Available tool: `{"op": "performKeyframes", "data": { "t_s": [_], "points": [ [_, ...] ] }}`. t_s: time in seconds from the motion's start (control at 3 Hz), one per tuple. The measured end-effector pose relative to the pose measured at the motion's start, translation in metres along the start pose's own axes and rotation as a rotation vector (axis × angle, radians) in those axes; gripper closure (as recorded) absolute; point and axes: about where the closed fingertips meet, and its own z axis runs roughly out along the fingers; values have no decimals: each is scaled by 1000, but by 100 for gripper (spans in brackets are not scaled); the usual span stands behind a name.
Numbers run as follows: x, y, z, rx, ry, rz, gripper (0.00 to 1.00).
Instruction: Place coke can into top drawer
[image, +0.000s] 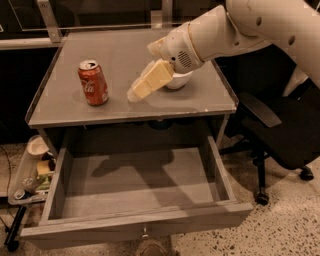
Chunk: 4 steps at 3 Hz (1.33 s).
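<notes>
The drawer (100, 231), a wide shallow box of flat grey wood, stands pulled out; its small metal knob (145, 232) is near the bottom edge, and the arm's shadow lies on its floor. Above it, on the matte grey table (200, 102), the can (93, 83) stands upright near the left edge: red, white script, silver top. The cream, blocky gripper (136, 94) hangs over the tabletop, right of the can and apart from it; it is spread open. It hides most of the white bowl (182, 80) behind.
</notes>
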Motion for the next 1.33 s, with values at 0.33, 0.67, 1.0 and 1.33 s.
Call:
{"op": "performKeyframes", "data": {
  "t_s": [0.33, 0.67, 1.0, 1.33],
  "points": [
    [-3, -4, 4, -7, -13, 2, 0],
    [1, -6, 15, -13, -39, 9, 0],
    [-9, -31, 52, -9, -104, 32, 0],
    [-24, -71, 119, -10, -123, 73, 0]
  ]
}}
